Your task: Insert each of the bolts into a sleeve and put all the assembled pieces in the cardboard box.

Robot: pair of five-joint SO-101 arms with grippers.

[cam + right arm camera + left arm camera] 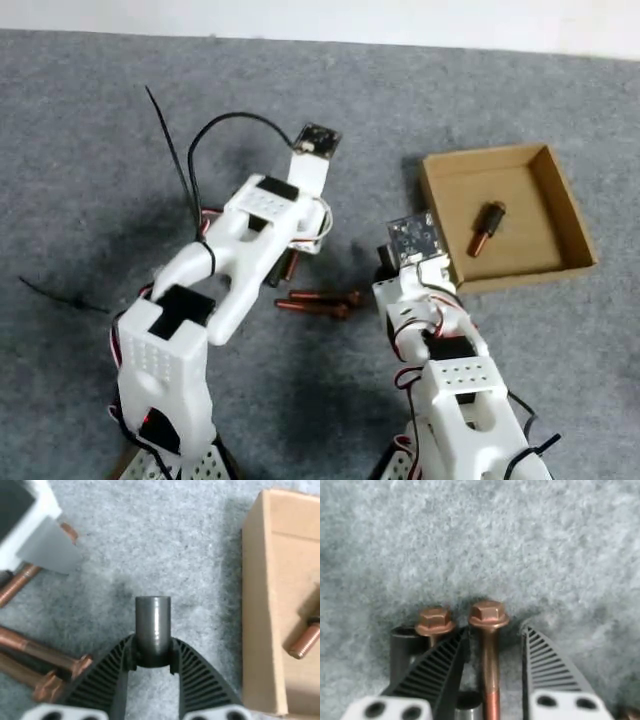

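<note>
clasping smooth cylindrical sleeve (152, 620), right pincer (152, 649)

Even, diffuse light casts soft shadows on the carpet (90, 120) under the bolts (489, 630) and beside the cardboard box (530, 245)

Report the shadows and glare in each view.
High view: soft shadows on the mat, no glare. Left wrist view: dark shadow around the bolt heads. Right wrist view: pale sheen on the sleeve; the box shades the mat beside it.

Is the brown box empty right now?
No, a bolt with a dark sleeve on it lies inside the box.
</note>
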